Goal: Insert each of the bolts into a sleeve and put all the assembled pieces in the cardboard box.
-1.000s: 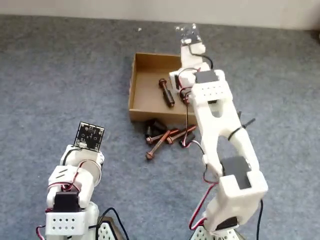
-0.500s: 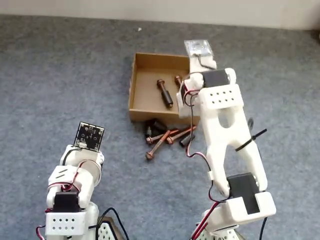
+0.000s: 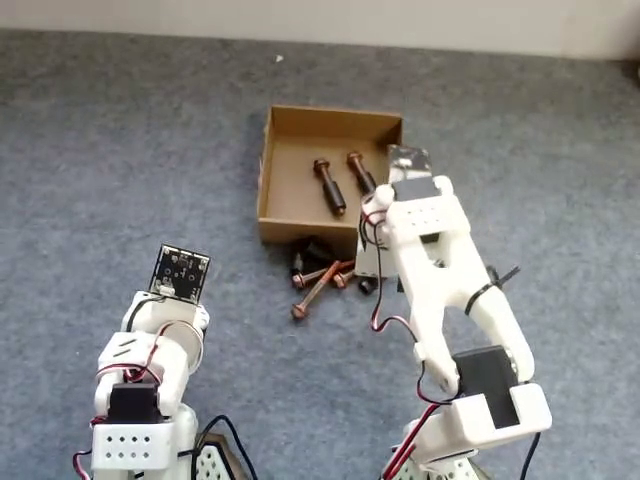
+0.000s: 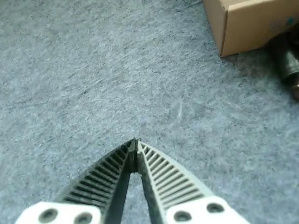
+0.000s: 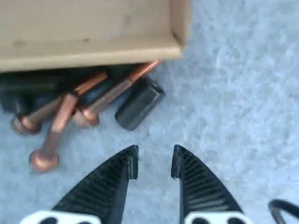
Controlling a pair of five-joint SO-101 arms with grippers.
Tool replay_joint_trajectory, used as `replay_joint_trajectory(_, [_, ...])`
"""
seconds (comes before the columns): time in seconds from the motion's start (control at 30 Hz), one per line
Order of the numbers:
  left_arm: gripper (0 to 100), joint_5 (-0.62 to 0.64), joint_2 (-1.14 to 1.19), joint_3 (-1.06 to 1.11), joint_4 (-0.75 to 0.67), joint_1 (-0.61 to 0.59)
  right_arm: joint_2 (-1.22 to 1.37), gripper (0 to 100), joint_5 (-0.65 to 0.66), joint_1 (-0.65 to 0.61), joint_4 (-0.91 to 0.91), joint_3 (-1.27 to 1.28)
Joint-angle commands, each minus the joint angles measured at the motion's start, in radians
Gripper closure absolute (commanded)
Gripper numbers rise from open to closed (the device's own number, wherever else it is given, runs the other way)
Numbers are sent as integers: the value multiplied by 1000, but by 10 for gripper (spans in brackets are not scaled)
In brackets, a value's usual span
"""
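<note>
Hovering: right claw (image 5: 154,161) agape, black sleeve (image 5: 139,103) just ahead, apart.

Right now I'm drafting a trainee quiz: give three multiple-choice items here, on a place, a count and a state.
1. Where do the loose bolts lie? A. inside the cardboard box B. on the carpet beside the box C. in a gripper
2. How many assembled pieces lie in the box? A. none B. two C. five
3. The right gripper is: A. open B. shut on a bolt C. shut on a sleeve
Answers: B, they lie on carpet by the box's outer wall; B, two show inside; A, its fingertips stand apart, empty.
</note>
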Motion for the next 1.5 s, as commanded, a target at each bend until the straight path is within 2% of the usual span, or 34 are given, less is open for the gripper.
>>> replay_joint_trajectory(0.0, [994,-14,-5,-5,-31,-8,-54,885,-87,-13,-174,76])
replay_joint_trajectory(0.13, [994,-14,-5,-4,-31,-8,-53,885,-138,-13,-291,131])
replay_joint_trajectory(0.4, [994,-14,-5,-2,-31,-8,-51,885,-193,-13,-398,199])
replay_joint_trajectory(0.77, [994,-14,-5,-2,-31,-8,131,892,-226,-7,-375,209])
replay_joint_trajectory(0.9, [994,-14,-5,-1,-31,-8,130,998,-209,-8,-335,209])
replay_joint_trajectory(0.97, [994,-14,-5,-1,-31,-8,127,988,-167,-8,-302,208])
replay_joint_trajectory(1.1, [994,-14,-5,-1,-31,-8,38,995,-146,-12,-237,208])
replay_joint_trajectory(1.3, [993,-14,-5,-2,-26,-2,-223,995,-147,2,-239,255])
replay_joint_trajectory(1.47, [990,-14,-5,-18,-26,-2,-381,995,-149,68,-392,387])
